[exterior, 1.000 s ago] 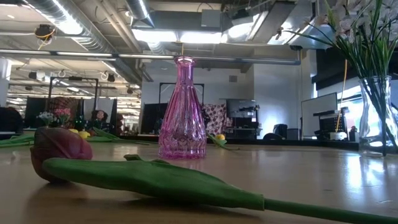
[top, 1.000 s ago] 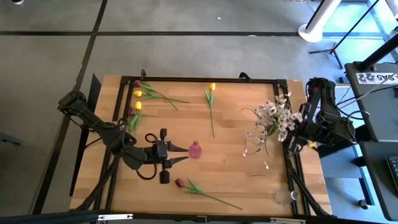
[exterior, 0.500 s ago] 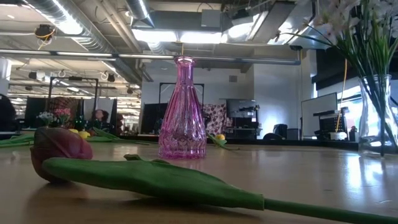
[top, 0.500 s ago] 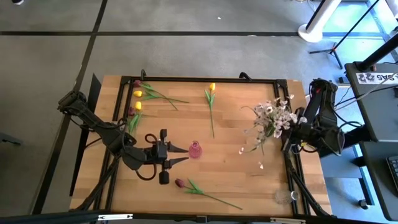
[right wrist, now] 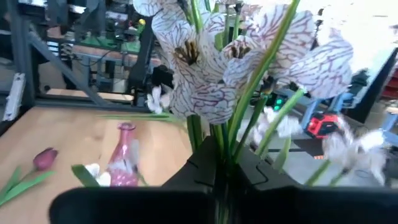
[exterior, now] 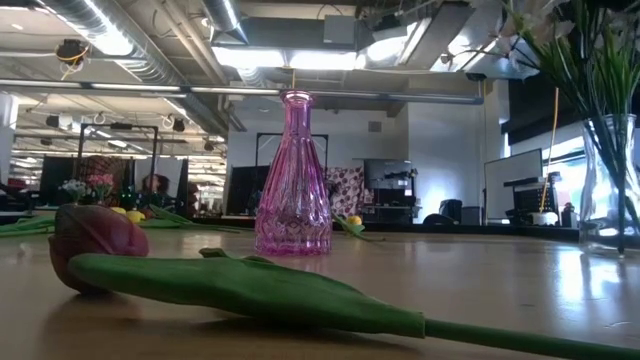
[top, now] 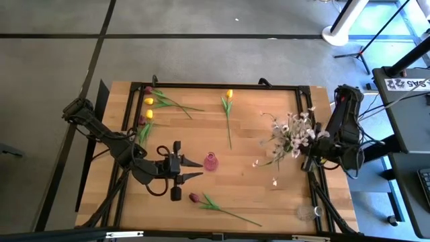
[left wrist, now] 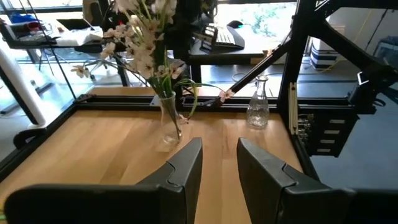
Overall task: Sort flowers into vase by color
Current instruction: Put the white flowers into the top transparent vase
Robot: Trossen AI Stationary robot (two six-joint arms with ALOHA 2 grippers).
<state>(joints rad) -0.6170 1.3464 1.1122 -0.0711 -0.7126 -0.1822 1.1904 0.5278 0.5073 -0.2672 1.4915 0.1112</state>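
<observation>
My right gripper (top: 306,160) is at the table's right side, shut around the stems of the white-pink spray (top: 287,133), above the clear glass vase they stand in. The vase also shows at the right edge of the low view (exterior: 612,175). My left gripper (top: 196,168) is open and empty, level, just left of the pink vase (top: 211,161), which stands upright on its foot. One maroon tulip (top: 194,197) lies on the table near the front edge. Yellow tulips (top: 149,107) and maroon tulips (top: 146,90) lie at the far left, and another yellow tulip (top: 229,94) at the far middle. My right gripper comes in level from the table's right side. Its two fingers (right wrist: 205,163) close about the bundle of green stems (right wrist: 227,144), which rises upright from between them. The glass is below the fingers. I cannot tell whether the vase's foot (left wrist: 166,140) touches the table.
An empty clear bottle vase (top: 306,212) stands at the near right corner and also shows in the left wrist view (left wrist: 257,109). A black frame (top: 222,86) runs around the wooden table. Bare wood lies between the pink vase and the spray.
My right gripper has moved toward the table's near edge and a little toward its left, taking the spray with it. The spray has stayed upright. My left gripper has kept still.
</observation>
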